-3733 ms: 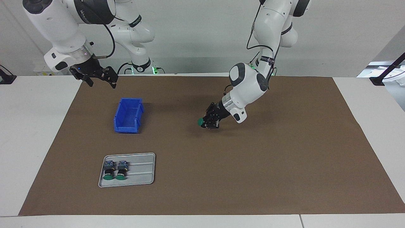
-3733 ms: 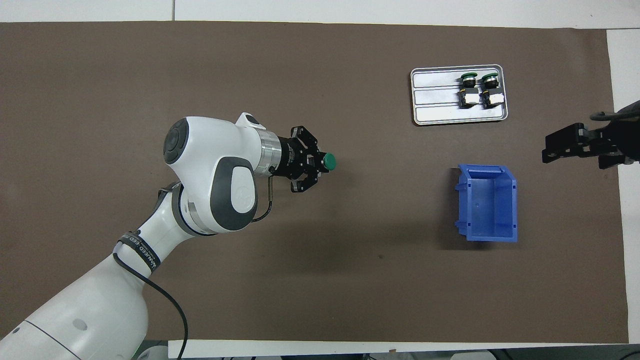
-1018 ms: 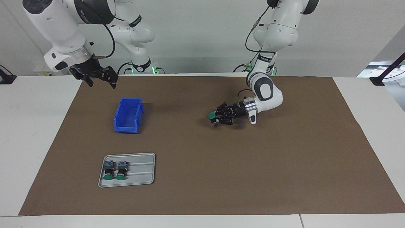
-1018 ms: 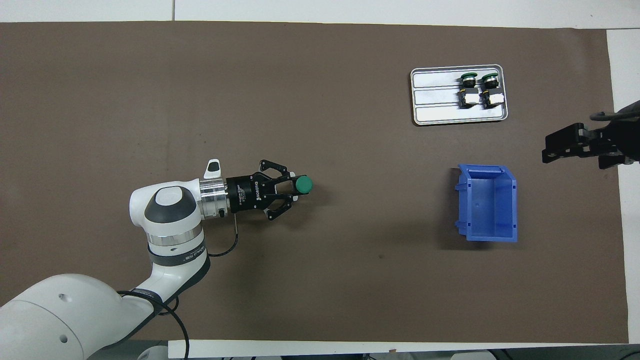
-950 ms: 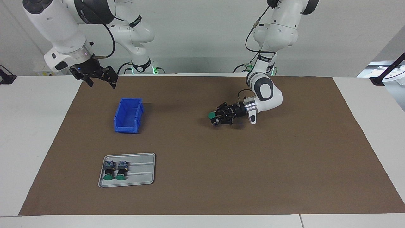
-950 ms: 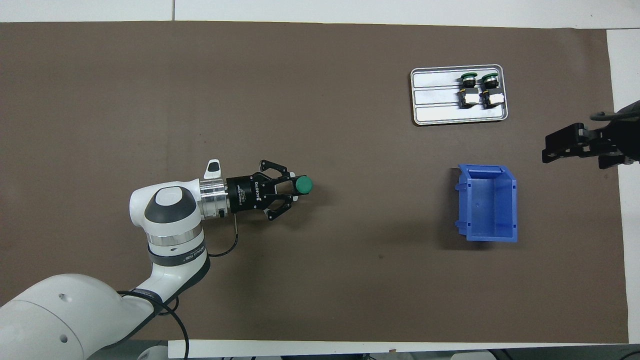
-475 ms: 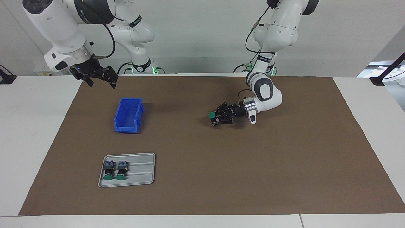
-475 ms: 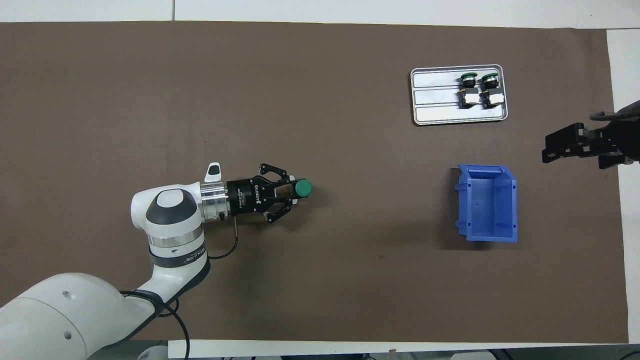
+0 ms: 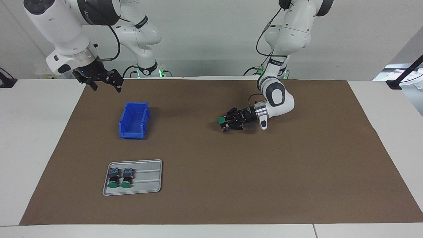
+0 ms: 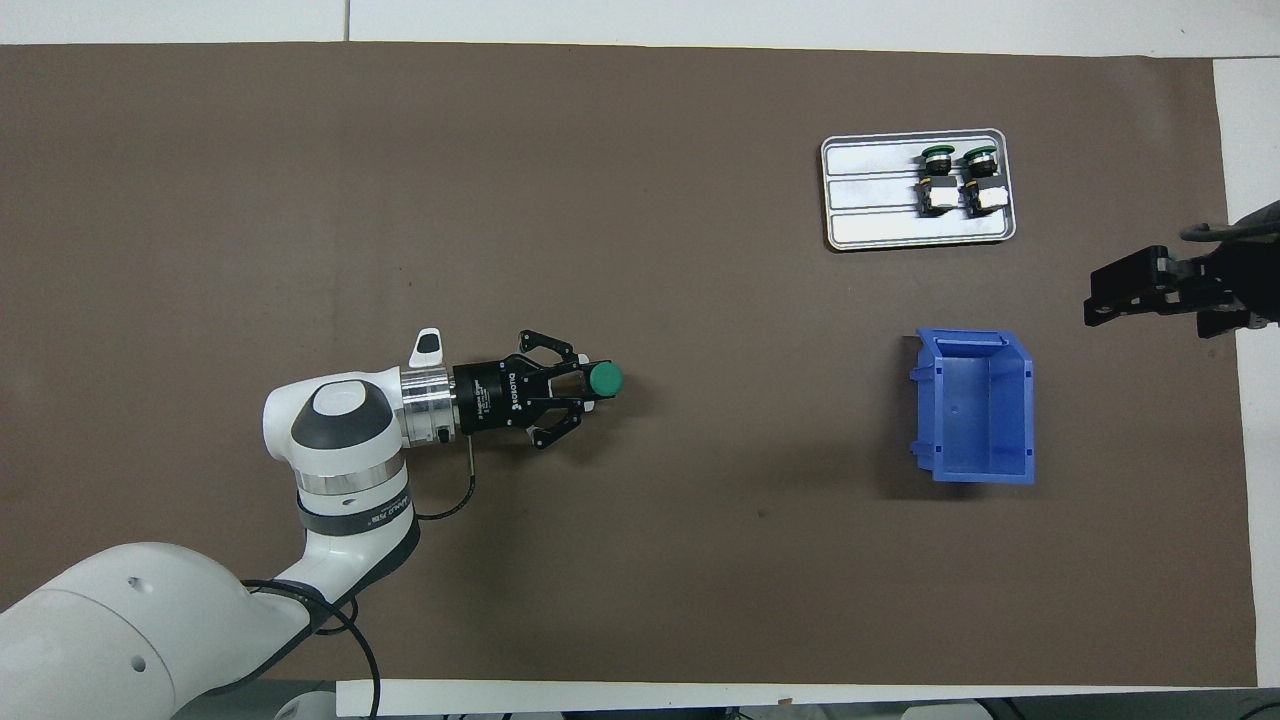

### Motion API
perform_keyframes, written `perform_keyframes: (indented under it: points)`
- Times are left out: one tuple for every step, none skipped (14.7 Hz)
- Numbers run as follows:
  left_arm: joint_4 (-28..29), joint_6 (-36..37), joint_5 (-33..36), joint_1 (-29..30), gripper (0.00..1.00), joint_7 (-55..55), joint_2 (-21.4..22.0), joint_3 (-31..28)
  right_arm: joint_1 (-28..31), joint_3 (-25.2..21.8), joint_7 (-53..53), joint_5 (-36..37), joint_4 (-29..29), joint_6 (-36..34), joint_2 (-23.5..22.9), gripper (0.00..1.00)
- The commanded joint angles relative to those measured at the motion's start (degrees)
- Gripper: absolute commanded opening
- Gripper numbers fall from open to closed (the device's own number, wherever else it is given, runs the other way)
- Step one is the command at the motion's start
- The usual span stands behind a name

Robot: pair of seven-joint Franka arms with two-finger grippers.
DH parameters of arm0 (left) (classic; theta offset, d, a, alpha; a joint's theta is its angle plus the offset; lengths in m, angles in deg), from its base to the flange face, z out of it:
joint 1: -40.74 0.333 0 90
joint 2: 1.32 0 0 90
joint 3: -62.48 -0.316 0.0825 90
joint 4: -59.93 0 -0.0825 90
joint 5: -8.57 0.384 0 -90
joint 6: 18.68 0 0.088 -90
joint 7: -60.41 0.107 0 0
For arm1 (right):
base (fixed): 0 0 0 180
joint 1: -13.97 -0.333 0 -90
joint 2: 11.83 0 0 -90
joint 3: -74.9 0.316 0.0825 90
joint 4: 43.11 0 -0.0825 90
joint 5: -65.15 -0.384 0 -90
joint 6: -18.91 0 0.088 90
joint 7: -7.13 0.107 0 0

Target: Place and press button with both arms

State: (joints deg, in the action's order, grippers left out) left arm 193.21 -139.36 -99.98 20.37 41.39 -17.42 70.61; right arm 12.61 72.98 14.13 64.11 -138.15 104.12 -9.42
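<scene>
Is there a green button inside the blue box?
No, the blue box is empty; the left pincer holds one green button and two lie on the tray.

Matt brown mat; ribbed metal tray

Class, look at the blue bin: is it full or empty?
Empty. The blue bin shows only its bare blue floor in the overhead view; nothing lies inside.
</scene>
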Motion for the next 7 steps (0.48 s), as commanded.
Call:
perform_keyframes:
  points:
    - [1.1, 0.1, -1.5, 0.2, 0.37, 1.5, 0.3, 0.0, 0.2, 0.1, -1.2, -0.3, -1.4, -0.1, 1.3, 0.98]
    - [1.1, 0.1, -1.5, 0.4, 0.39, 1.5, 0.3, 0.1, 0.2, 0.1, -1.2, -0.3, -1.4, -0.1, 1.3, 0.98]
    - [1.1, 0.1, -1.5, 0.3, 0.41, 1.5, 0.3, 0.0, 0.2, 0.1, -1.2, -0.3, -1.4, -0.1, 1.3, 0.98]
    - [1.1, 0.0, -1.5, 0.2, 0.44, 1.5, 0.3, 0.0, 0.2, 0.1, -1.2, -0.3, -1.4, -0.1, 1.3, 0.98]
    - [1.1, 0.0, -1.5, 0.3, 0.46, 1.4, 0.4, 0.0, 0.2, 0.1, -1.2, -0.3, -1.4, -0.1, 1.3, 0.98]
    - [1.1, -0.1, -1.5, 0.2, 0.48, 1.3, 0.4, 0.0, 0.2, 0.1, -1.2, -0.3, -1.4, -0.1, 1.3, 0.98]
    - [1.1, -0.2, -1.5, 0.1, 0.51, 1.2, 0.4, 0.0, 0.2, 0.1, -1.2, -0.3, -1.4, -0.1, 1.3, 0.98]
